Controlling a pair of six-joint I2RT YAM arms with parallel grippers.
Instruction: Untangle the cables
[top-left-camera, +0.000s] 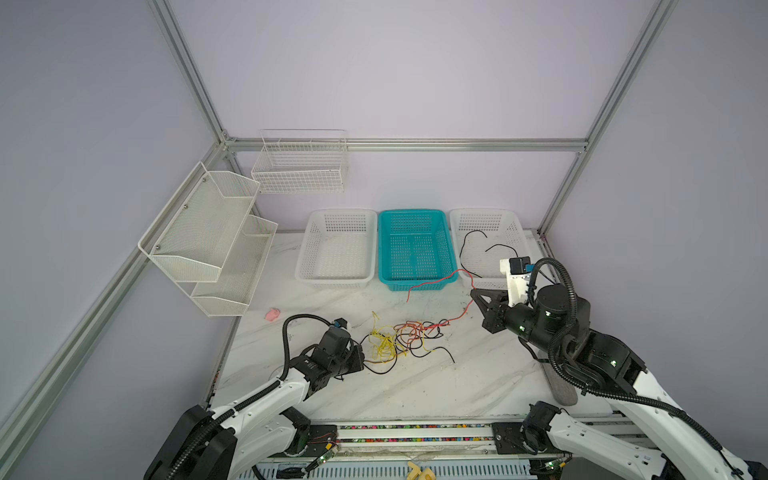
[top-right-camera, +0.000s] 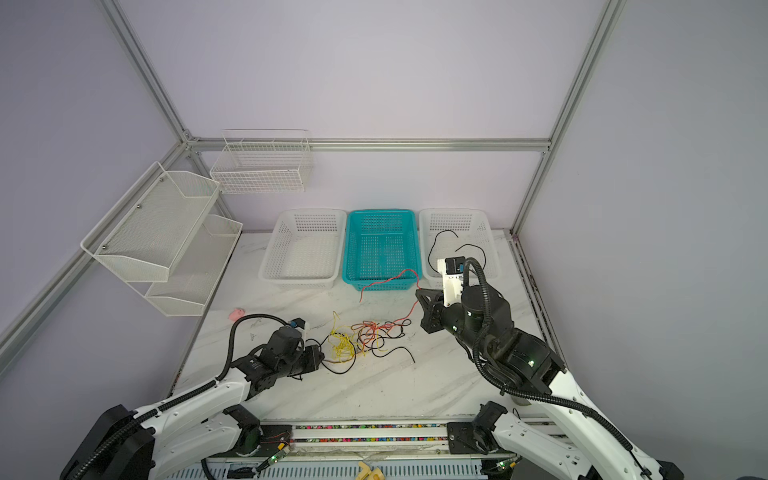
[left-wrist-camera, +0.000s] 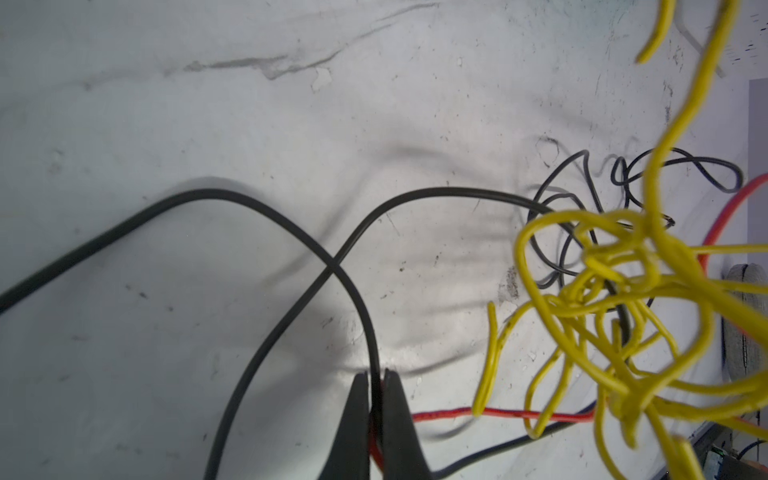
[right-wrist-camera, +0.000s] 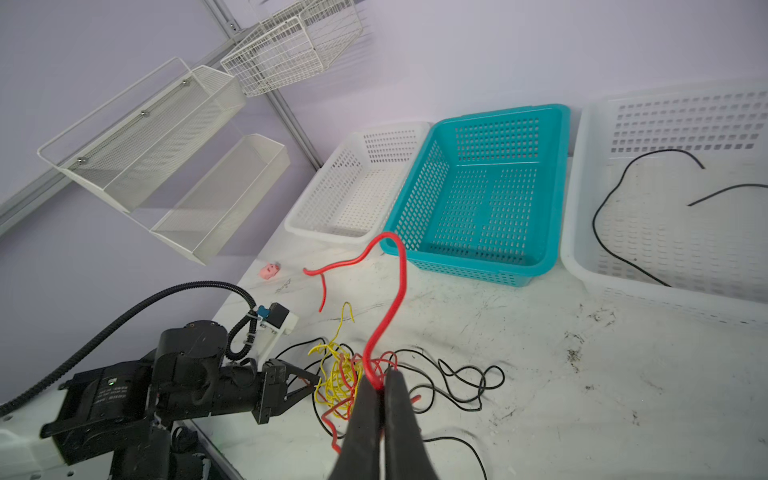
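Cables (top-left-camera: 399, 338) lie in a loose knot on the marble table (top-left-camera: 415, 386), in front of the baskets. The knot sits between the two arms, much nearer the left one. On its left side the yellow cable (top-left-camera: 382, 345) bunches up; red and black loops cross on its right.

Anchor side: left gripper (left-wrist-camera: 376, 380), jaws together, pinching a black cable (left-wrist-camera: 208, 192) at the knot's left edge, low over the table. A red strand passes right by the tips; cannot tell if it is caught too.

Pulling side: right gripper (right-wrist-camera: 380, 380), jaws together on the red cable (right-wrist-camera: 399, 282), raised above the table, well right of the knot, just in front of the right white basket (top-left-camera: 484, 211). From the tips the red cable slants down and left into the knot. Its free end curls over toward the front of the teal basket (top-left-camera: 411, 211).

Judgement: the held span's long axis runs from knot to right gripper, so a pull away from the left gripper looks likeliest to draw red out. A separate black cable (right-wrist-camera: 595, 220) already lies in that white basket.
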